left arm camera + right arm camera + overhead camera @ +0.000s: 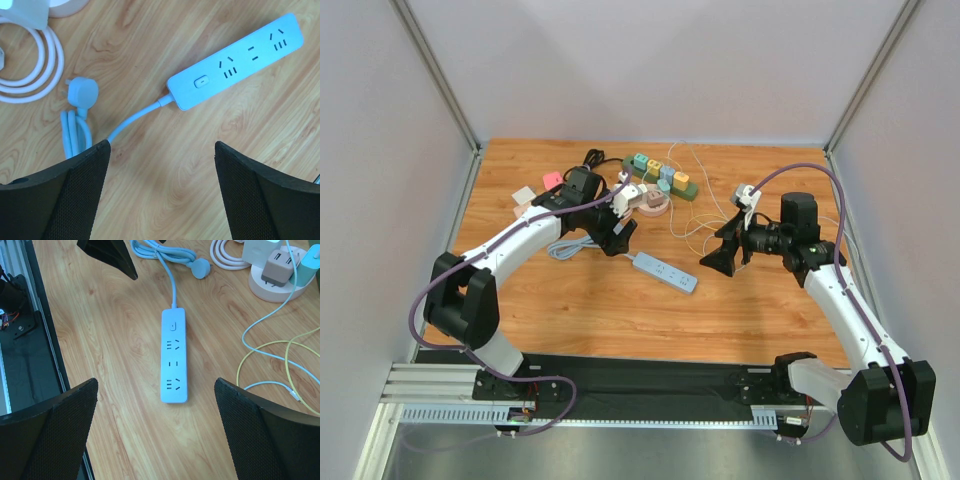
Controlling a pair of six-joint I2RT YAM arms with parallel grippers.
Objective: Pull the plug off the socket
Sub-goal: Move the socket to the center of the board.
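Wood table (770, 320), pale walls around. I see blue power strip (665, 272) mid-table, all sockets uncovered. Its plug (82, 91) lies flat beside bundled cord (75, 132). Left gripper (620, 238) released over cord end. Right gripper (718, 252) released, high above table, off strip's right end.

Both arms are the same kit: the left arm (520, 240) and right arm (850, 300) have glossy white link shells with chunky black joint housings, and a purple cable (417, 310) loops loosely along each one. The left end effector (620, 238) and right end effector (718, 252) are all black, with wedge-shaped fingers (65, 200) whose inner faces have a fine mesh texture. There's a small white bracket (748, 197) by each wrist. Both are bolted to a black plate (650, 380) just above the silver rail (430, 385).
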